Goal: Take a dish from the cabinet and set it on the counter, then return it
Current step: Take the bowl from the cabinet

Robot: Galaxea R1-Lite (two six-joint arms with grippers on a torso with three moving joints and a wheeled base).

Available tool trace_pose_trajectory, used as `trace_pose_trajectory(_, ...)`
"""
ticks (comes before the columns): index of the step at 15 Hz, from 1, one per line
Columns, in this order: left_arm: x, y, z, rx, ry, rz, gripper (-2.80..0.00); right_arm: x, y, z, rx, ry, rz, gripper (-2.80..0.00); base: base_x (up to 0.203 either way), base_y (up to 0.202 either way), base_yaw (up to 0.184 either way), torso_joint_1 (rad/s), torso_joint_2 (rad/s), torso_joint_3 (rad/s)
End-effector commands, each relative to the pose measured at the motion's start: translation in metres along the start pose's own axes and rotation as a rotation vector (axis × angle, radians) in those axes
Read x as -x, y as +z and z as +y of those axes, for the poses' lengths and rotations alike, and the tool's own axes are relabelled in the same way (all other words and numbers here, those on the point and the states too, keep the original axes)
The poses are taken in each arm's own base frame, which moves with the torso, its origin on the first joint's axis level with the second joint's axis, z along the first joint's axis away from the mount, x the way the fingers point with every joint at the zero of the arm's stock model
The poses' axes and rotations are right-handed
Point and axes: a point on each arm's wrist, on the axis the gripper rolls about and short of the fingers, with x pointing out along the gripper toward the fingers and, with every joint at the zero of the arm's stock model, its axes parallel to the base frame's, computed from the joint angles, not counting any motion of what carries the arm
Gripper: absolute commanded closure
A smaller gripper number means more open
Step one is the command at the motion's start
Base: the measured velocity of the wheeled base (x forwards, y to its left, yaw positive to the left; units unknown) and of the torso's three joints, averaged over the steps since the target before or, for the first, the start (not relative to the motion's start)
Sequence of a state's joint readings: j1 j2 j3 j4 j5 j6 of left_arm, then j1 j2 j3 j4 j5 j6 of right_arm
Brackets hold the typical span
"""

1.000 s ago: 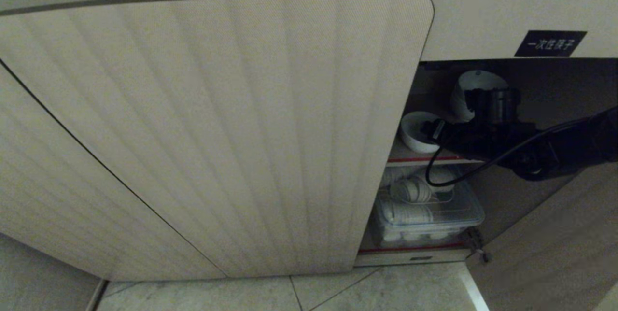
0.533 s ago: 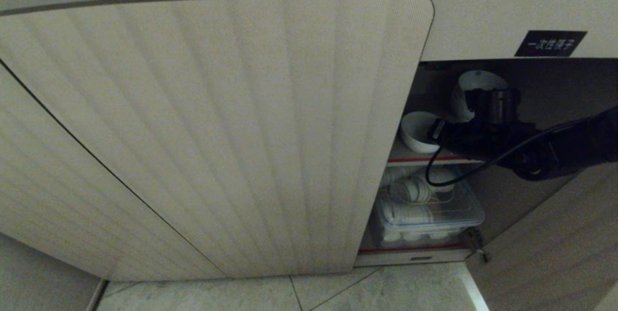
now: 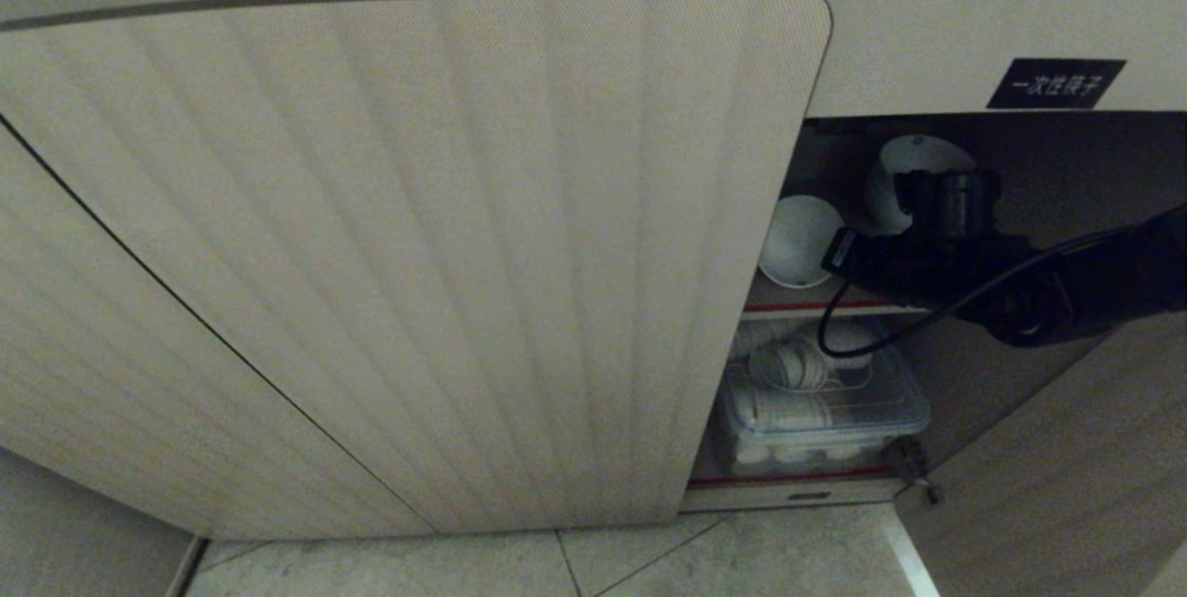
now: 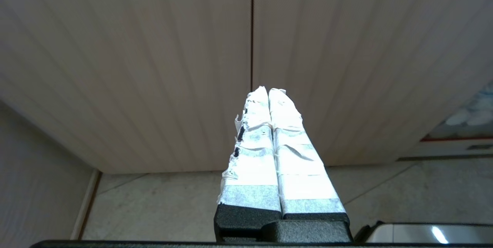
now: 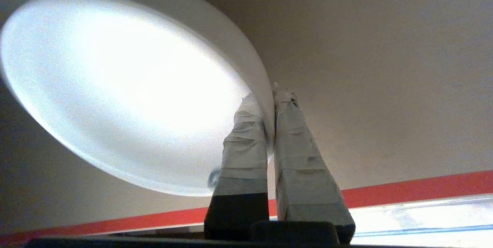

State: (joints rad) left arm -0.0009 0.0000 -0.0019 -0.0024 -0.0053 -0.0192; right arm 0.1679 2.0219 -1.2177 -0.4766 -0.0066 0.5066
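The dish (image 3: 797, 241), a small white bowl, stands tipped on its side on the upper shelf (image 3: 816, 307) of the cabinet (image 3: 417, 254), just past the closed ribbed door. My right gripper (image 3: 837, 252) reaches into the cabinet from the right and is shut on the dish's rim. The right wrist view shows the dish (image 5: 127, 86) with its rim pinched between the taped fingers of the right gripper (image 5: 269, 94). My left gripper (image 4: 268, 91) is parked, shut and empty, facing closed ribbed doors. The counter is out of view.
A second white dish (image 3: 913, 161) sits deeper on the same shelf, behind my right wrist. A clear plastic box (image 3: 825, 407) of white dishes fills the lower shelf. The right-hand door (image 3: 1066, 467) hangs open. A black label (image 3: 1055, 83) sits above the opening. Tiled floor (image 3: 649, 565) lies below.
My right gripper has closed onto the bowl's rim, and the bowl has tipped from upright onto its side. The arm itself has stayed in place.
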Motion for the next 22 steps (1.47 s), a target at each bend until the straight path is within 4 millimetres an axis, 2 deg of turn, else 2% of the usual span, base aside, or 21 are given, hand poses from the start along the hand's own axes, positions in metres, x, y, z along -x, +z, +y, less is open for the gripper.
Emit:
trace_pose_trajectory(1, 0.0, 0.0, 0.0, 0.001, -0.001, 0.0, 0.0, 0.0, 0.0, 0.001, -0.002, 0.003, -0.003, 0.0, 0.0, 0.0, 0.0, 0.0, 0.0, 0.0)
trace_pose_trajectory(7, 0.0, 0.0, 0.0, 0.001, 0.0, 0.0, 0.0, 0.003, 0.002, 0.002, -0.005, 0.007, -0.004, 0.0, 0.0, 0.0, 0.0, 0.0, 0.0, 0.0)
trace_pose_trajectory(11, 0.0, 0.0, 0.0, 0.001, 0.0, 0.0, 0.0, 0.013, 0.007, 0.006, -0.009, 0.017, -0.015, 0.0, 0.0, 0.0, 0.0, 0.0, 0.0, 0.0)
trace_pose_trajectory(22, 0.0, 0.0, 0.0, 0.001, -0.002, 0.0, 0.0, 0.039, 0.002, 0.004, -0.033, -0.015, 0.056, 0.0, 0.0, 0.0, 0.0, 0.0, 0.0, 0.0)
